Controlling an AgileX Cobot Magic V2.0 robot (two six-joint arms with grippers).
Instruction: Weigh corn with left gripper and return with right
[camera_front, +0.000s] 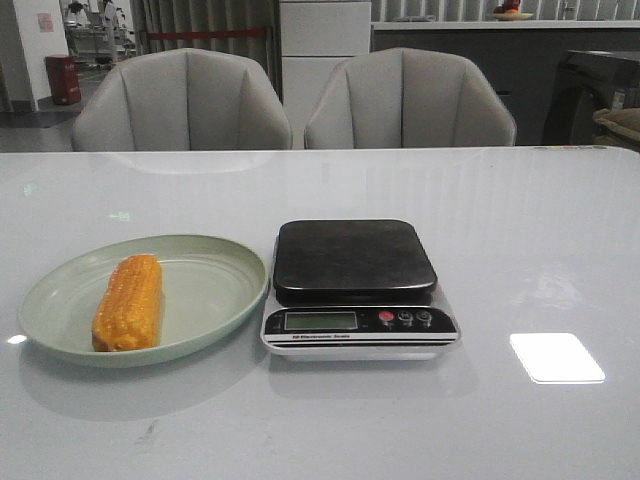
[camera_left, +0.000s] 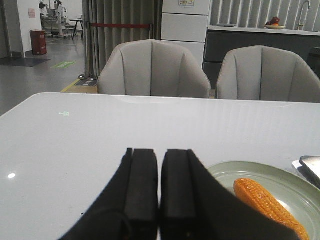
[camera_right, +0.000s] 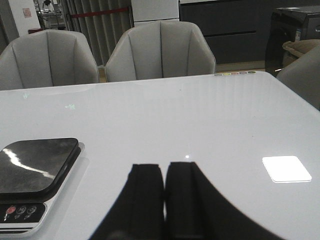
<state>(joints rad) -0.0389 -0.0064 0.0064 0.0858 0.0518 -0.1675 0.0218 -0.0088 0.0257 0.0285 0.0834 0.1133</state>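
Corn: the corn (camera_front: 128, 302) lay lengthwise on the left part of a pale green plate (camera_front: 210, 300), on the left side of the white table (camera_front: 520, 230).
Scale: a kitchen scale (camera_front: 355, 288) stood just right of the plate, its dark platform bare.
Left gripper: the left gripper (camera_left: 160, 187) hung over the table to the left of the plate, fingers slightly open, holding nothing.
Right gripper: the right gripper (camera_right: 164, 192) hung right of the scale, fingers partly open, holding nothing.

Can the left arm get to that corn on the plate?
Probably yes. The corn lies uncovered on the plate, and the left gripper sits just beside it, jaws slightly open and empty; they must open wider first.
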